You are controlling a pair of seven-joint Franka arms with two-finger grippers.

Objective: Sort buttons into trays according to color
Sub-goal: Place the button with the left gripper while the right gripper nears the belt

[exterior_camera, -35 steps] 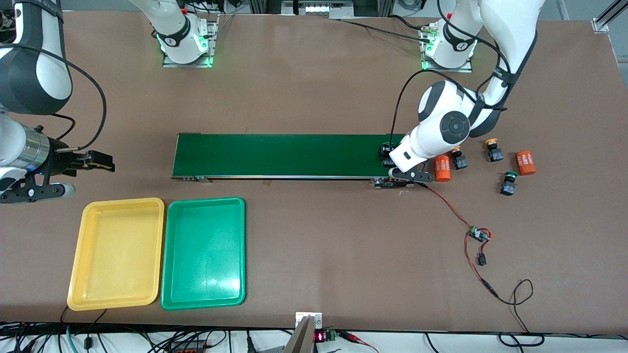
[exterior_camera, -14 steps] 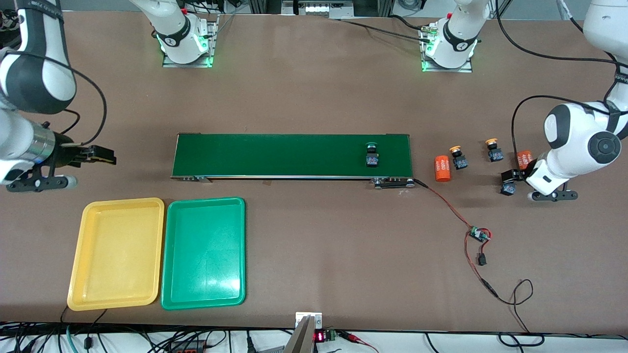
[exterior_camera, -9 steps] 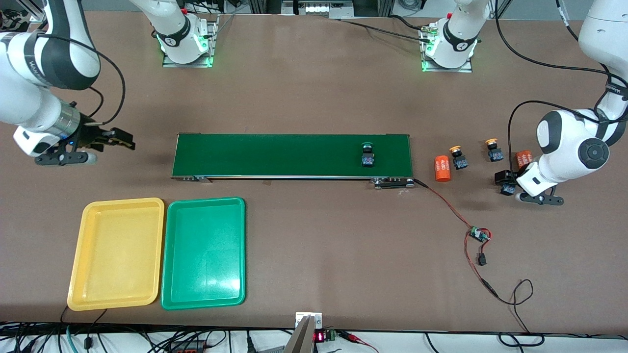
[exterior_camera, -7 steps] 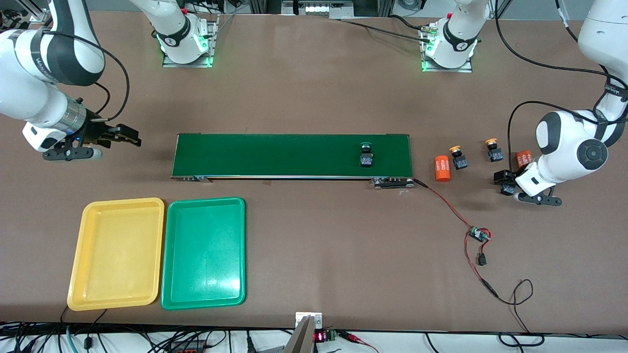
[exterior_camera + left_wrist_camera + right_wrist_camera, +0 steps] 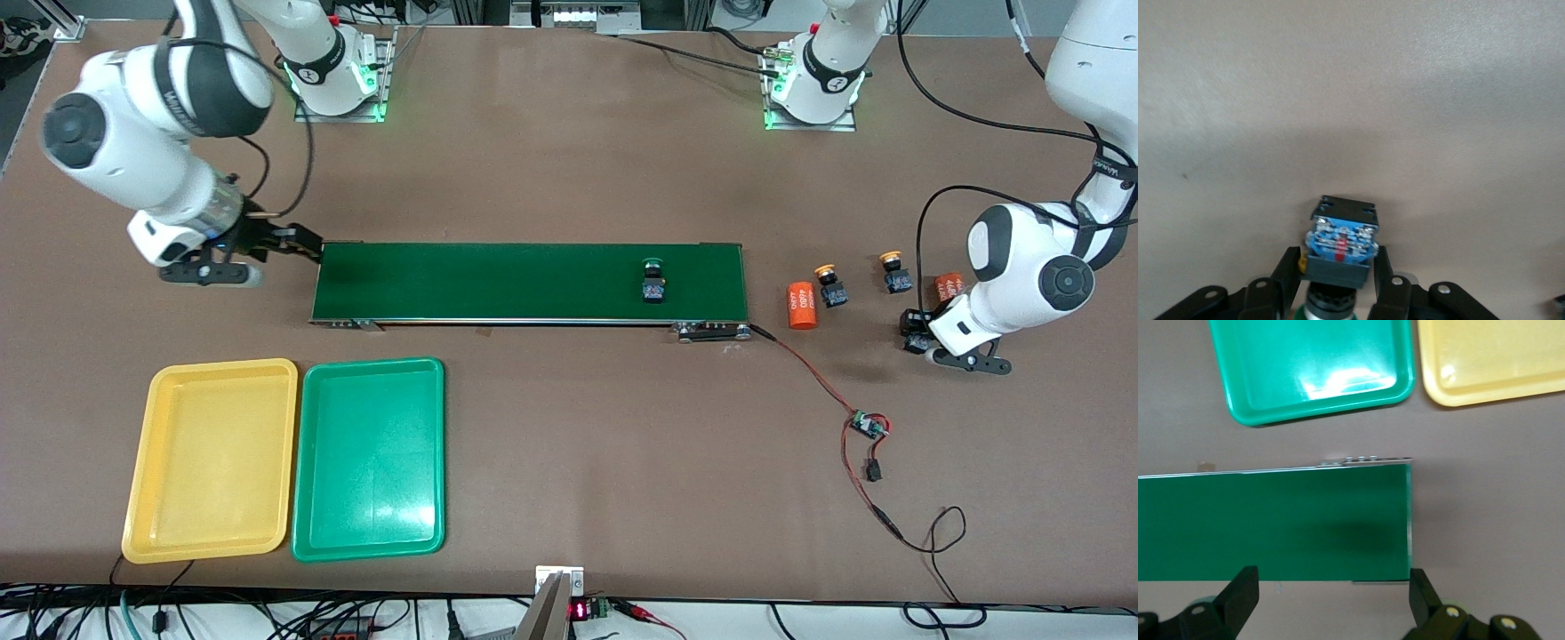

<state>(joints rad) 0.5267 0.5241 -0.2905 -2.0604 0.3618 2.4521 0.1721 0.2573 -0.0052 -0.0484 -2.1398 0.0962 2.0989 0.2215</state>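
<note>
My left gripper [image 5: 916,336] is down at the table near the left arm's end, closing on a green button [image 5: 1340,240] that lies there, fingers [image 5: 1290,267] on both sides of its black body. A second green button [image 5: 653,284] rides on the dark-green conveyor belt [image 5: 498,280]. Two yellow-orange buttons [image 5: 831,286] [image 5: 893,274] stand on the table between the belt and my left gripper. My right gripper [image 5: 300,244] is open and empty at the belt's other end [image 5: 1271,527]. The yellow tray [image 5: 213,458] and green tray [image 5: 369,458] lie empty side by side.
Two orange cylinders with white print [image 5: 802,305] [image 5: 949,286] lie among the buttons. A red-and-black wire with a small circuit board [image 5: 867,425] runs from the belt's motor end toward the front camera. Both trays show in the right wrist view [image 5: 1311,367] [image 5: 1491,360].
My right arm has swung in from the table's edge to the belt's end. The green button on the belt has travelled toward the right arm's end. My left gripper has settled on the other green button.
</note>
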